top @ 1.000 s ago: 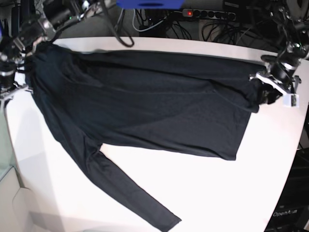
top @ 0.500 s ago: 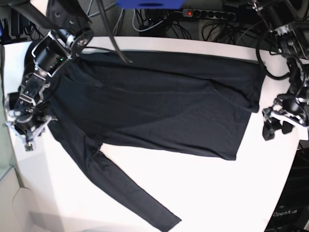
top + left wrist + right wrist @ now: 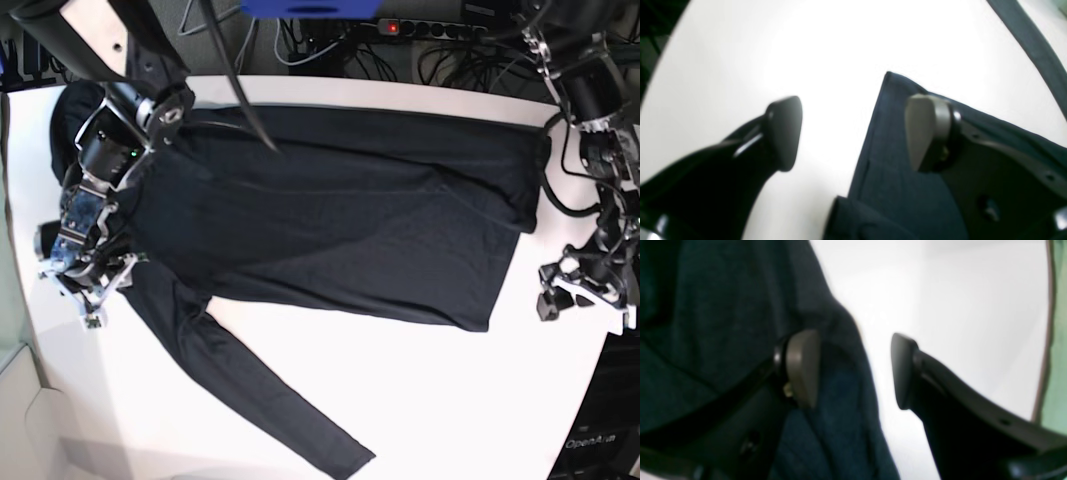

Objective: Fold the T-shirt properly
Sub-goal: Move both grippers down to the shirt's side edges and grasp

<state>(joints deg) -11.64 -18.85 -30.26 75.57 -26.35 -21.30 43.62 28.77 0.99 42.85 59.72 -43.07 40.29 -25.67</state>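
T-shirt (image 3: 330, 210), black long-sleeved thin knit, is lying spread on the white surface (image 3: 480, 400) as both left claw (image 3: 560, 292) and right claw (image 3: 85, 290), having just opened, are hanging wide open and empty, ready for regrasping.

Left pincer (image 3: 853, 133): jaws spread wide, nothing between them.
Right pincer (image 3: 853, 370): jaws apart, nothing gripped, pointing down.

You can read only "OpenArm", faint white lettering on dark stand (image 3: 597, 440), below and beyond left gripper (image 3: 572, 290).
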